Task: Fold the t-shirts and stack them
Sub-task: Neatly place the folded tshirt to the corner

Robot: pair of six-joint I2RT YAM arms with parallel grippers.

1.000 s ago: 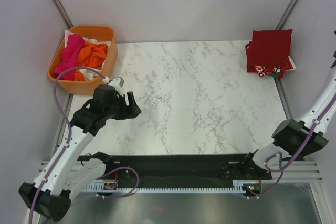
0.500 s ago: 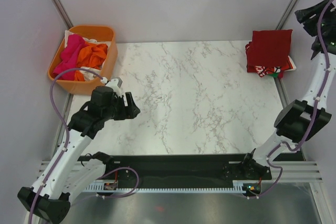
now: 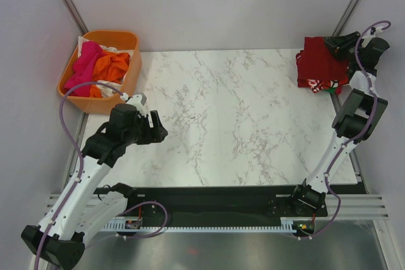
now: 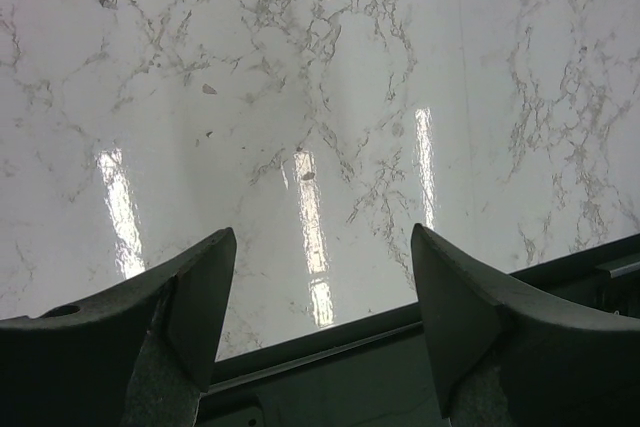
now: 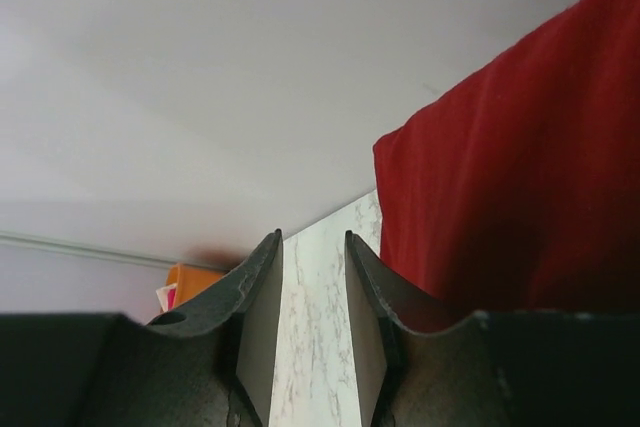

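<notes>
Now left claw [image 4: 320,232] spread wide, empty, over marble table [image 4: 300,67]; right claw [image 5: 314,239] barely parted, empty, beside dark-red t-shirt [image 5: 520,167].

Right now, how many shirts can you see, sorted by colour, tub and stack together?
Pink shirt: 1
Orange shirt: 1
White shirt: 1
Dark-red shirt: 1
Red printed shirt: 1
Total: 5 showing; the tub may hide more.

arms [image 3: 79,181]: white links, black joints | cables [image 3: 61,110]: purple | end effector fingers [image 4: 190,297]: black
</notes>
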